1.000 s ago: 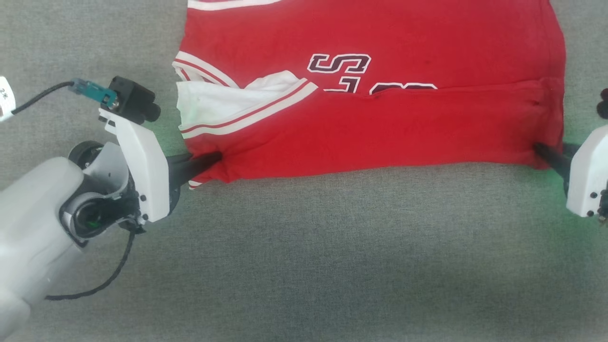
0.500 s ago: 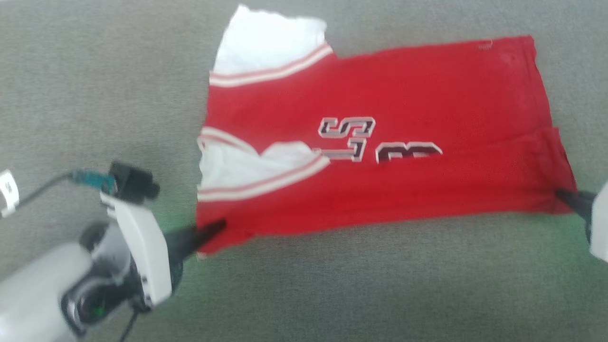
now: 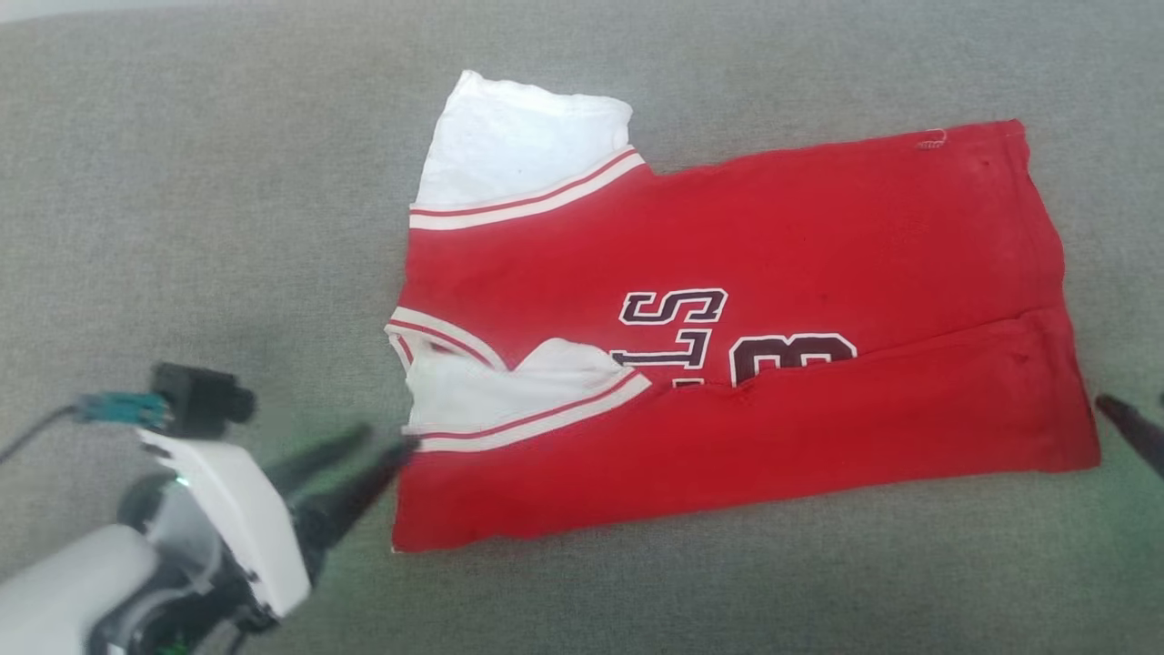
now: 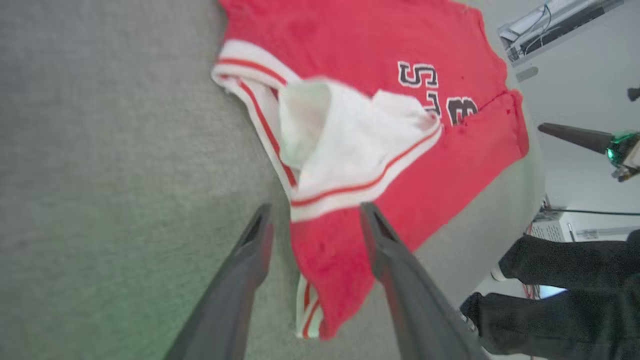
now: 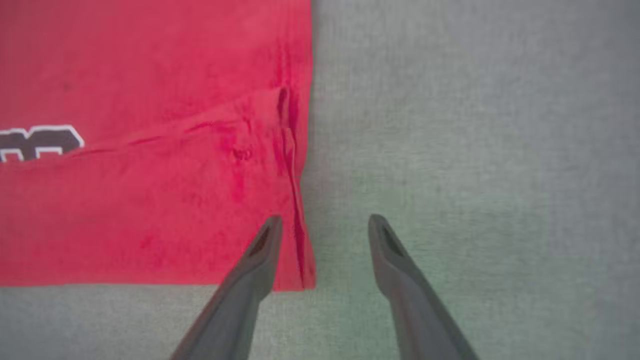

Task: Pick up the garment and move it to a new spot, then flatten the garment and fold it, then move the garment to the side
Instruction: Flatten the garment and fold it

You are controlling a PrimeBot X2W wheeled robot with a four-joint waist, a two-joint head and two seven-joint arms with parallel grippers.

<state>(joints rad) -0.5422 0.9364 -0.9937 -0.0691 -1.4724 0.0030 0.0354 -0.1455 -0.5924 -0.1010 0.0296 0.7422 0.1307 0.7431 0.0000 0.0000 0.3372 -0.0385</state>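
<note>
Lying on the grey woven surface (image 3: pixel 182 182), the red sports jersey with white sleeves (image 3: pixel 773 227) has one long edge folded over. The left gripper (image 4: pixel 316 209) and right gripper (image 5: pixel 325 220) gape empty at that fold's opposite ends, probably spaced to keep it straight.

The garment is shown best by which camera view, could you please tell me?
The head view: the whole garment lies in it, near edge folded over the lettering. The left wrist view shows its white-sleeved end; the right wrist view, one red corner.
</note>
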